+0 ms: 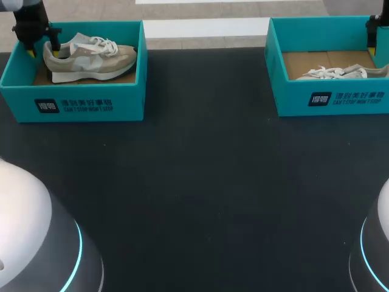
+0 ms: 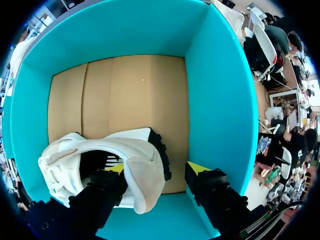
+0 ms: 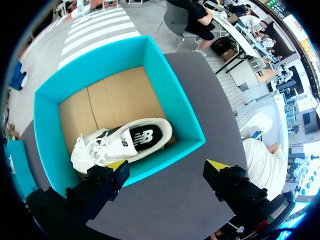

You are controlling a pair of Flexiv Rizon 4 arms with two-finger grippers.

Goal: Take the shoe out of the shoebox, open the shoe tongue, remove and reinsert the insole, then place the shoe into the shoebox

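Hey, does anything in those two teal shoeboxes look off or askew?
The beige-and-grey sneaker in the left teal cardboard shoebox sits upright on its sole, with the left gripper straddling its heel.

The teal left shoebox [image 1: 124, 91] has a dark square logo [image 1: 47, 106] on its front wall. Beside the logo are two lines of dark print [image 1: 87, 105], Chinese characters above small capital letters. The right shoebox [image 1: 285, 97] carries the same logo and print on its front wall. In the right wrist view, the white shoe [image 3: 95, 150] shows a white letter logo on its black insole [image 3: 145, 136].
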